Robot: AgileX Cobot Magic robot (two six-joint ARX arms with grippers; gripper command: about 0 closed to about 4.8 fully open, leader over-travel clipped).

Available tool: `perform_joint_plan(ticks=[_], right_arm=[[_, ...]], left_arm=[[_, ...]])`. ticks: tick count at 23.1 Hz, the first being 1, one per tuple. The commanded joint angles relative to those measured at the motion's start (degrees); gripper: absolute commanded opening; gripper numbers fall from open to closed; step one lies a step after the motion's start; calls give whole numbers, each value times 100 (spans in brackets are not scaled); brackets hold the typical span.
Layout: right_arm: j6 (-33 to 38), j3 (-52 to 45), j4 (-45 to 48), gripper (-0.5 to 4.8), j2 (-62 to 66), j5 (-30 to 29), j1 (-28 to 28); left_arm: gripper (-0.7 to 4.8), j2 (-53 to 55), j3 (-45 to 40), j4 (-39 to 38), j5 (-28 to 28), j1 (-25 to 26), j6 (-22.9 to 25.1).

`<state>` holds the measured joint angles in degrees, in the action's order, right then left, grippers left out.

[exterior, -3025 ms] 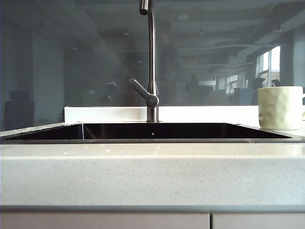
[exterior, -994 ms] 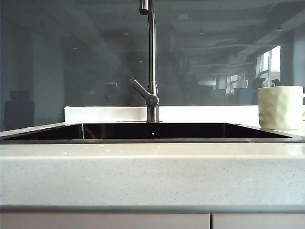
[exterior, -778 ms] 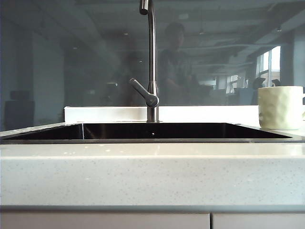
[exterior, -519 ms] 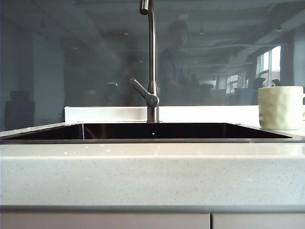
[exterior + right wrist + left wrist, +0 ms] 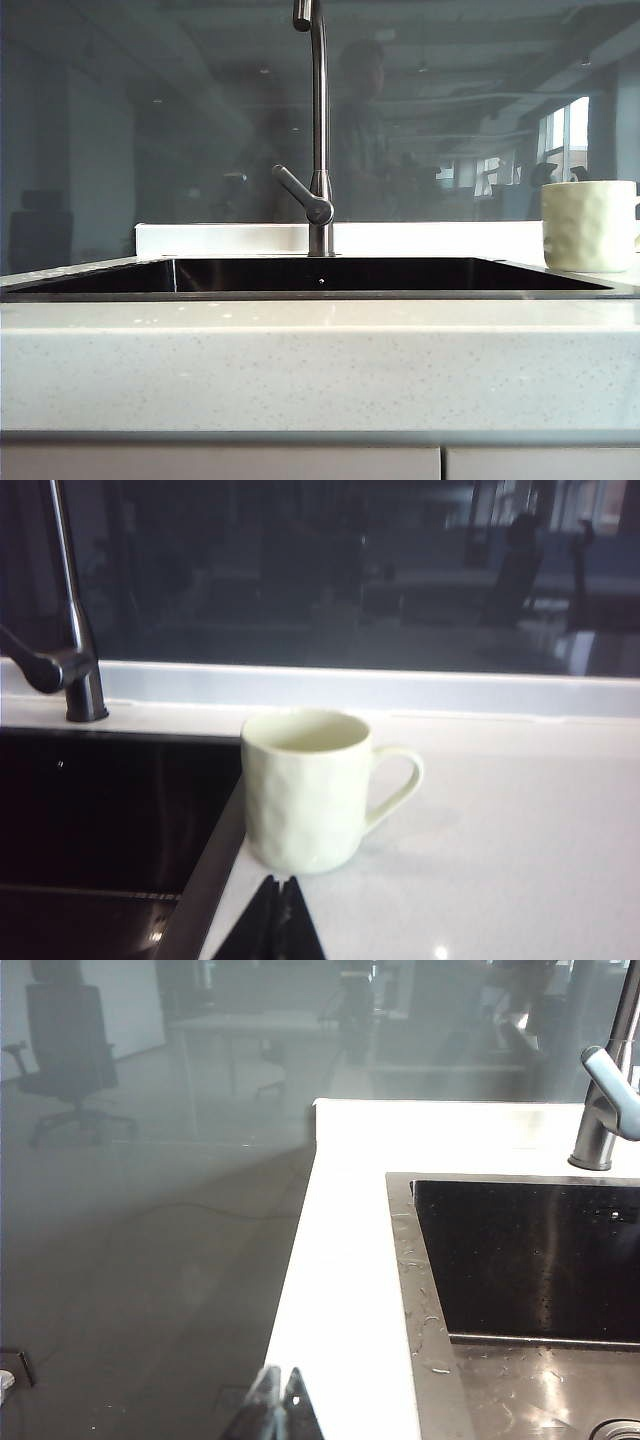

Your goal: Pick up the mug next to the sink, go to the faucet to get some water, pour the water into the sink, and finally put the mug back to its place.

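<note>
Pale speckled stone countertop (image 5: 320, 370) fills the front of the exterior view, w/ a dark glass wall behind showing dim office reflections. Sink (image 5: 320, 293), dark inside w/ thin metal rim, is set into the countertop across the middle. Faucet (image 5: 318, 130) rises tall at the sink's back edge, centre, lever angled out to one side near its base. Mug (image 5: 588, 226), pale cream-yellow and dimpled, stands upright on the countertop at the sink's right end, near the back. No arms visible in this view.

Left wrist view: left gripper (image 5: 280, 1410) shows as two dark fingertips pressed together, clenched, holding nothing. It hangs off the countertop's left end, short of the sink's left rim. Faucet base and lever sit at the sink's far back edge. Office chair (image 5: 62, 1055) is reflected in the glass.

Right wrist view: right gripper (image 5: 277, 920) also clenched, tips together, empty, just in front of the mug and apart from it. Mug stands just beside the sink's right rim, handle pointing away from the sink; looks empty inside.
</note>
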<state>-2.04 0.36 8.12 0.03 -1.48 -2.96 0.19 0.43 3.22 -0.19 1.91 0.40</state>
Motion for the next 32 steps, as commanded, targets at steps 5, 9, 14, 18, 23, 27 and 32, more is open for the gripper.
perform_joint_plan(ticks=[5,9,14,18,23,27,32], right_arm=[[-33,24,-446,-9,-13,26,0],[-33,24,-490,-8,-13,28,0],[190,24,-494,-9,-13,28,0],[190,24,-520,-9,-13,31,2],[188,24,-664,-8,-13,28,2],[190,24,-667,-9,-13,28,0],[188,24,-667,-9,-13,28,0]], left_arm=[[-3,2,15,59,0,11,2],[-3,2,15,61,0,11,2],[-3,2,15,61,0,11,2],[-3,2,15,59,0,11,2],[-3,2,15,61,0,11,2],[-3,2,15,59,0,11,2],[-3,2,15,59,0,11,2]])
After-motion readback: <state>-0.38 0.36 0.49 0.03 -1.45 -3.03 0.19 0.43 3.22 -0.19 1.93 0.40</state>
